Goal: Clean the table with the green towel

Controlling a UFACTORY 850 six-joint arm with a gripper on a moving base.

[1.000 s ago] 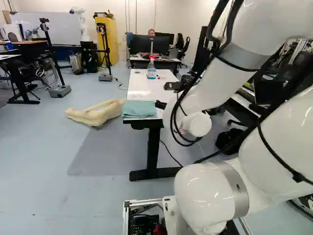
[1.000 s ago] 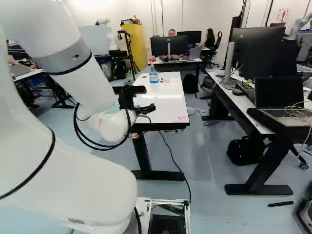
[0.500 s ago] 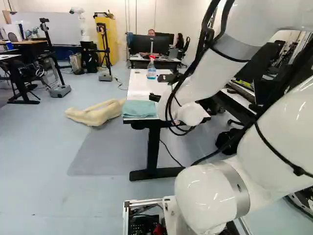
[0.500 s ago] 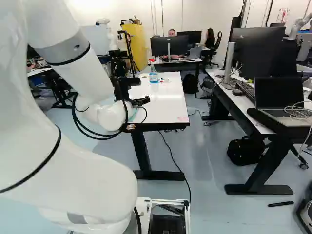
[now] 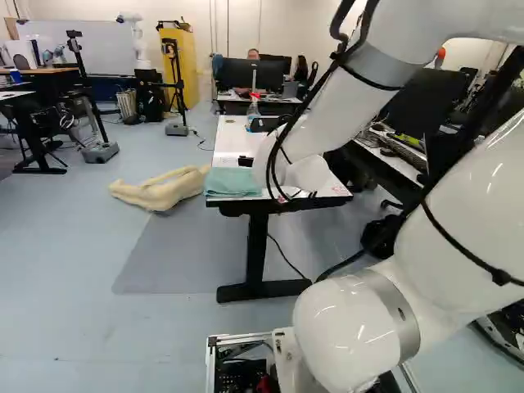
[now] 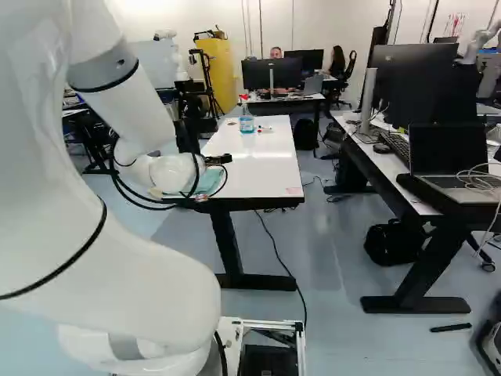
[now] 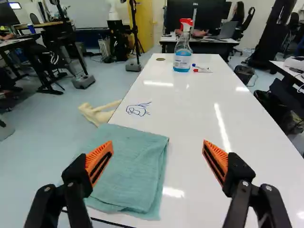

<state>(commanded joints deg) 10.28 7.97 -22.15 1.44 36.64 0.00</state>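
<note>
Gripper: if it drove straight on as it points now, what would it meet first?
Probably the white tabletop, beside or just past the green towel, short of the spray bottle; depth is unclear.

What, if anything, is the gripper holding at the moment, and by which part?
Nothing is held: the gripper stands open, and the green towel lies on the white table.

And we're counting one folded green cloth towel [image 7: 130, 166], one long white rectangular table [image 7: 190, 114], one clear plastic spray bottle with blue liquid [image 7: 182, 59], two slim white capped markers [image 7: 203, 71], one blue line drawing [image 7: 137, 109]
</note>
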